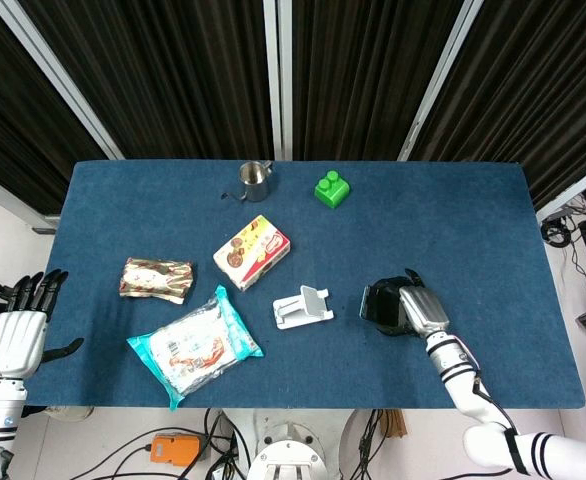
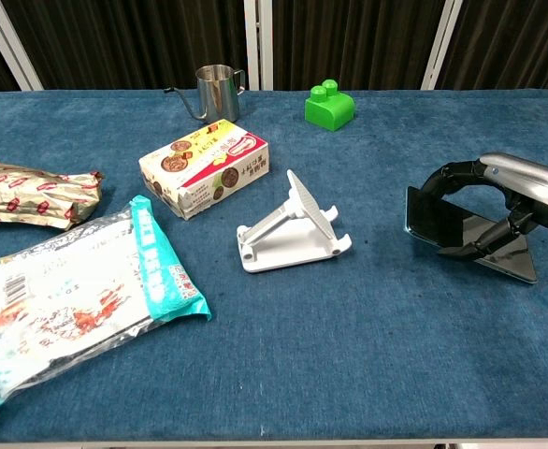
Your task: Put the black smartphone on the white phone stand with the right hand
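The black smartphone (image 2: pixel 435 222) is tilted up off the blue table, its left edge raised, gripped between the fingers and thumb of my right hand (image 2: pixel 498 201). In the head view the smartphone (image 1: pixel 378 304) shows just left of that right hand (image 1: pixel 416 311). The white phone stand (image 2: pixel 289 228) stands unoccupied left of the phone, a short gap away; from the head camera the stand (image 1: pixel 302 306) sits mid-table. My left hand (image 1: pixel 15 336) hangs beyond the table's left edge with fingers spread, holding nothing.
A snack box (image 2: pixel 204 166), a gold foil packet (image 2: pixel 33 193) and a large teal-edged bag (image 2: pixel 64 295) lie left of the stand. A steel pitcher (image 2: pixel 214 87) and a green block (image 2: pixel 329 105) stand at the back. The table (image 2: pixel 349 355) is blue cloth.
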`<state>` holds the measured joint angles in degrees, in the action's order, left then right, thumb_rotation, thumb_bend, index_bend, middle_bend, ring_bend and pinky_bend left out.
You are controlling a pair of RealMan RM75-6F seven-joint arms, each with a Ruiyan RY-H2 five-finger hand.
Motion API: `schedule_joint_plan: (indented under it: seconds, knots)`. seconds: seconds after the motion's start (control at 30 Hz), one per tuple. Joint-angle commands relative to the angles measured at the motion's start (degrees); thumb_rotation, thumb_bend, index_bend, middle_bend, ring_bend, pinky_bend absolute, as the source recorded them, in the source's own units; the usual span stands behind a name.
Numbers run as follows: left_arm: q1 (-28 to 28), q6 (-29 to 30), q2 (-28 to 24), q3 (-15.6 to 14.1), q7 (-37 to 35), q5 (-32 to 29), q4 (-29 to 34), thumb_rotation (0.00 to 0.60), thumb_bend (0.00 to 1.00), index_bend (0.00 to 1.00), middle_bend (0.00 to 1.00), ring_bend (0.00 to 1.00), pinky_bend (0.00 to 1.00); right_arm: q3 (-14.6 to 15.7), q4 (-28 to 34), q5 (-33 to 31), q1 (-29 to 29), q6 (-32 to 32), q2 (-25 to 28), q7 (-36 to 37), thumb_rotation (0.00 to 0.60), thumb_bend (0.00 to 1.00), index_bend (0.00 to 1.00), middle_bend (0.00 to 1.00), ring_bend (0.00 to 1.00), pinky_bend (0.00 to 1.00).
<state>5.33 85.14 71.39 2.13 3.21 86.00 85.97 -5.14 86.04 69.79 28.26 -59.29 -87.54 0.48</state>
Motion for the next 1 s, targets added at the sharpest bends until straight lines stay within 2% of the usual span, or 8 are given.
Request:
schedule_joint_plan:
  seconds: [0.03,0.17,0.23,0.47,0.57,0.67,0.83,1.0]
  knots:
    - [0.0,-0.1,0.0,0.0,0.1,0.0,0.1,0.6,0.02,0.06,0.06,0.0,0.0,0.2,-1.8,2.9,0.2,0.2,-0.7,2.8,0.6,0.43,0.61,0.4,0.35,0.38]
    - [0.2,-0.3,-0.1,0.0,0.3,-0.1,0.3,0.6,0.02,0.06,0.06,0.0,0.0,0.7,-4.3,7.9,1.2,0.8,-0.3,7.7,0.6,0.48,0.6,0.4,0.37,0.49]
    - [0.3,-0.4,-0.1,0.1,0.3,-0.1,0.4,0.6,0.02,0.06,0.06,0.0,0.0,1.0,-5.5,10.2,1.9,0.9,-0.1,9.2,0.6,0.48,0.59,0.4,0.38,0.51]
    - [0.5,-0.5,-0.4,0.2,0.6,-0.2,0.8,0.6,0.02,0.06,0.06,0.0,0.0,1.6,-8.3,20.0,6.3,1.0,3.3,18.8,0.6,0.48,0.57,0.4,0.38,0.53]
    - [-1.4,1.2,-1.9,-0.8,-3.3,0.1,-2.9,0.6,0.02,0.06,0.06,0.0,0.0,0.9,-9.0,24.4,9.0,-0.8,4.8,22.9,0.6,0.48,0.57,0.4,0.38,0.53]
    - [-1.4,1.4,-1.8,-0.9,-4.3,0.6,-3.8,0.6,0.02,0.06,0.06,0.0,0.0,0.2,-9.9,27.6,11.4,-2.5,4.9,26.9,0.6,0.48,0.57,0.4,0.38,0.53]
    - [-1.5,1.2,-1.9,-0.9,-4.2,0.3,-3.6,0.6,0.02,0.06,0.06,0.0,0.0,-0.3,-14.9,31.5,15.3,-6.6,1.2,37.4,0.6,0.48,0.57,0.4,0.38,0.53]
    - [-1.8,1.2,-2.4,-0.8,-3.7,-0.3,-2.8,0.6,0.02,0.06,0.06,0.0,0.0,0.1,-23.1,33.1,17.1,-11.7,-5.8,46.9,0.6,0.48,0.57,0.4,0.38,0.53]
